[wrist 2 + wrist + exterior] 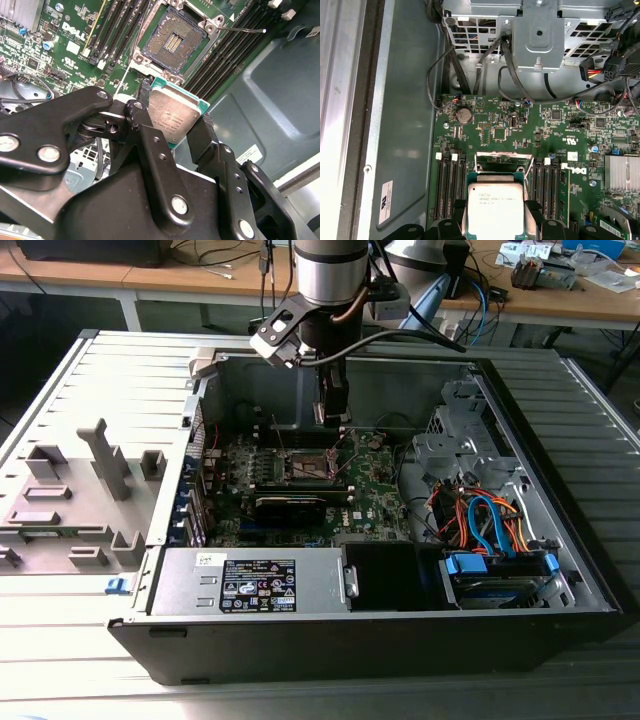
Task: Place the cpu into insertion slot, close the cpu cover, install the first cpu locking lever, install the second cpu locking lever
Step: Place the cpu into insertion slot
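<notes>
**A:** Exterior view: gripper [334, 420] is inside the open PC case [400, 645], which lies on the worktop [60, 620]. It sits over the motherboard [375, 490], roughly above the insertion slot [308, 466]. Memory slots are just beside the slot.

**B:** Second wrist view?

**A:** Fingers [202, 137] are closed on the cpu [172, 114], pinching two opposite edges, metal lid towards the camera. It's held clear of the insertion slot [172, 42], not seated. The contact field is bare.

**B:** Handling?

**A:** Light, thin, rigid. The lid is smooth, so I'd expect slip under a slack grip. An edge hold is right because it keeps off the underside. The socket contacts look like the fragile part; a tilted or dragged set-down could bend them.

**B:** Obstructions?

**A:** A wire locking lever [242, 29] sticks out beside the slot, and memory slots [117, 30] flank it.

**B:** First wrist view?

**A:** The cpu [495, 210] is between the fingers [536, 212]. Coin cell [464, 115], drive cage [540, 30] and heatsink [622, 172] are well apart from it. My read is nothing's in the way.
</notes>
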